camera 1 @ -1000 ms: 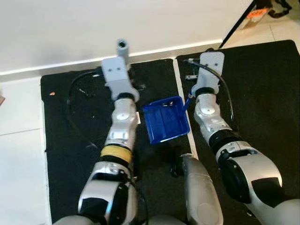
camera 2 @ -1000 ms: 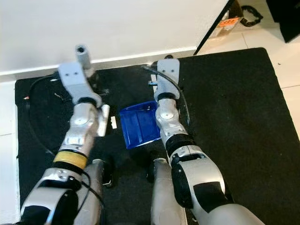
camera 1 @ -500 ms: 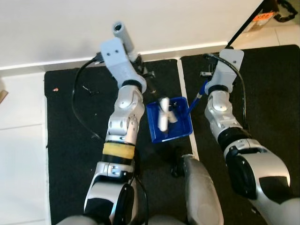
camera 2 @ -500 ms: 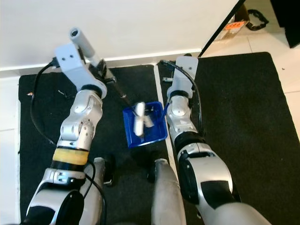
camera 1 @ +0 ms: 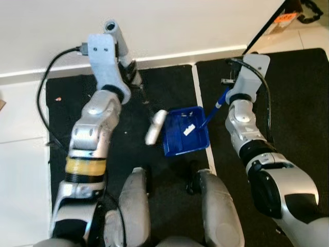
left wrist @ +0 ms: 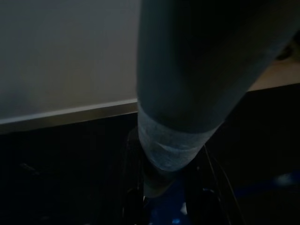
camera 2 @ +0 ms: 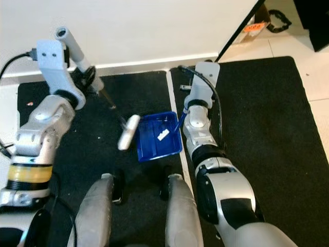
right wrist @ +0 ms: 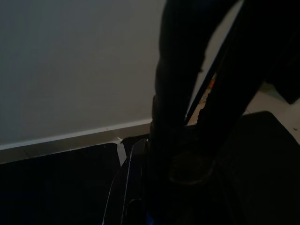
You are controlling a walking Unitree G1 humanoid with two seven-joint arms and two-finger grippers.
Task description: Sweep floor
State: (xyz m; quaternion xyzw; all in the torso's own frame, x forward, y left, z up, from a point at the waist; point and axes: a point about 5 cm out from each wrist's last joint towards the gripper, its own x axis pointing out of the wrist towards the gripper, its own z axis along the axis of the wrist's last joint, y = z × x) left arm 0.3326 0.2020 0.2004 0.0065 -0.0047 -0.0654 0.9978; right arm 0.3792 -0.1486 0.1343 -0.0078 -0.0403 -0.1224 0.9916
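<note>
Brush head at dustpan's left edge — both on black mats.

The left gripper (camera 2: pixel 88 78) grips the grey brush handle (camera 2: pixel 77 51); its white head (camera 2: pixel 128 132) lies well below the claw. The right gripper (camera 1: pixel 226 92) clamps the blue plastic dustpan (camera 1: pixel 186 138) by its handle — white scrap (camera 1: pixel 188 130) inside.

Two mats (camera 1: pixel 77 110) side by side on floor, seam between them, wall behind. Dustpan (camera 1: pixel 186 138) on left mat's right edge, before robot's legs. Scrap (camera 1: pixel 188 129) lies in dustpan. Brush head (camera 1: pixel 155 126) just left of dustpan. Small speck (camera 1: pixel 58 99) on left mat, far left.
</note>
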